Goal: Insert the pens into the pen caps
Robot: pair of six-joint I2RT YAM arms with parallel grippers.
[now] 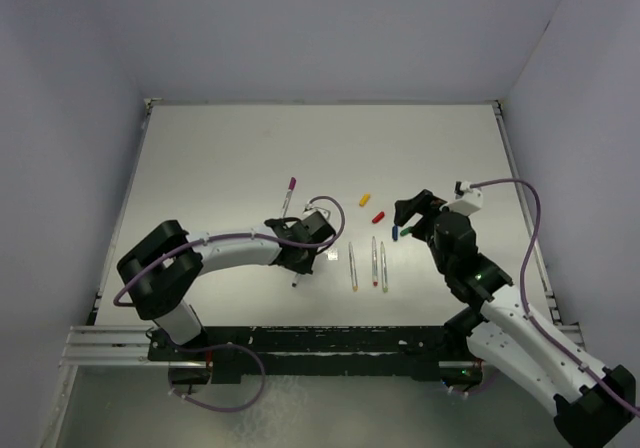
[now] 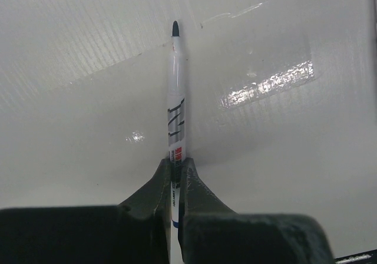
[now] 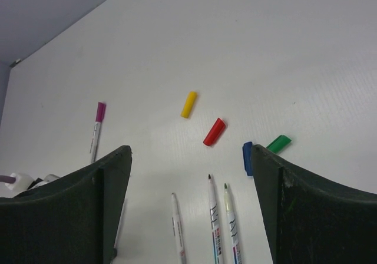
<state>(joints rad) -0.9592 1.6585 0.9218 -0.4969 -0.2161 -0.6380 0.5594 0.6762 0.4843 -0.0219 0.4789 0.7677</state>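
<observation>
pinching a dark-tipped pen [image 2: 177, 99] by its barrel, the left gripper [image 2: 177, 165] is clamped — lift it level; the right gripper [image 3: 189, 158] hangs spread beside the blue cap [image 3: 247, 158] on the counter [image 3: 306, 52] — likely its match.

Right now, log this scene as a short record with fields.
left pincer: shut on dark-tipped pen
right pincer: open, holding nothing
loose caps: yellow cap, red cap, blue cap, green cap
already capped: purple-capped pen
lying uncapped: three uncapped pens, side by side
</observation>
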